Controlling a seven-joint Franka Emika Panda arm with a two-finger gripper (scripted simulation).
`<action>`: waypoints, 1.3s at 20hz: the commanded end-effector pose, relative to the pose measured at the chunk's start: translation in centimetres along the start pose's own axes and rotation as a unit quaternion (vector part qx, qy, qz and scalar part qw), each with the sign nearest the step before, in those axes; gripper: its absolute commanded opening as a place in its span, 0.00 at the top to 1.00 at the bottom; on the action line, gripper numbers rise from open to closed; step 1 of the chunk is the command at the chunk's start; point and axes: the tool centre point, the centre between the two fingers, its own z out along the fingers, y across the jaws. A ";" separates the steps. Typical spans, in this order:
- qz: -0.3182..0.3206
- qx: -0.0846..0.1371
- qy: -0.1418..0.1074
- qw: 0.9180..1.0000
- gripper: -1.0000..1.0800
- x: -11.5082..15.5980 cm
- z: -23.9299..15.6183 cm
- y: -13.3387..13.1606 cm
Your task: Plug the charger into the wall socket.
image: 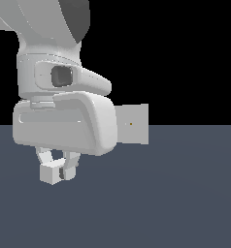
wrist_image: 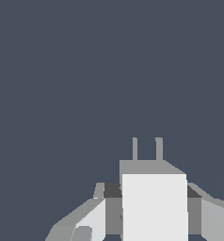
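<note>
Exterior view: the wall socket (image: 132,124) stands upright behind the arm, partly hidden by it. Nearer, the gripper (image: 59,169) is closed on the charger (image: 51,173), carried above the dark floor. Transport is underway; next, aim the prongs (wrist_image: 147,148) at the socket's centre dot.

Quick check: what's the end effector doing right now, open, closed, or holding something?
End effector: closed on the charger, fingers on both sides of it, prongs pointing away from the wrist.
</note>
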 end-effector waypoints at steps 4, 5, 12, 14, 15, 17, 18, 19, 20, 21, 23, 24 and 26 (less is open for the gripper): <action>-0.021 0.001 0.001 1.000 1.00 2.5 -1.8 1.9; -0.026 0.001 0.001 1.000 1.00 3.1 -2.2 2.3; -0.058 0.003 0.000 0.998 1.00 7.1 -4.8 4.8; -0.065 0.003 0.000 0.998 1.00 7.9 -5.4 5.3; -0.068 0.004 0.000 0.998 1.00 8.3 -5.6 5.5; -0.074 0.004 0.000 0.997 1.00 9.0 -6.1 5.8; -0.076 0.004 0.000 0.997 1.00 9.3 -6.2 6.0; -0.078 0.004 0.000 0.997 1.00 9.6 -6.4 6.1; -0.080 0.004 0.000 0.997 1.00 9.8 -6.5 6.2; -0.081 0.004 0.000 0.997 1.00 10.0 -6.6 6.3; -0.083 0.005 0.000 0.997 1.00 10.3 -6.8 6.3; -0.083 0.005 0.000 0.997 1.00 10.3 -6.8 6.4; -0.084 0.005 0.000 0.996 1.00 10.4 -6.8 6.3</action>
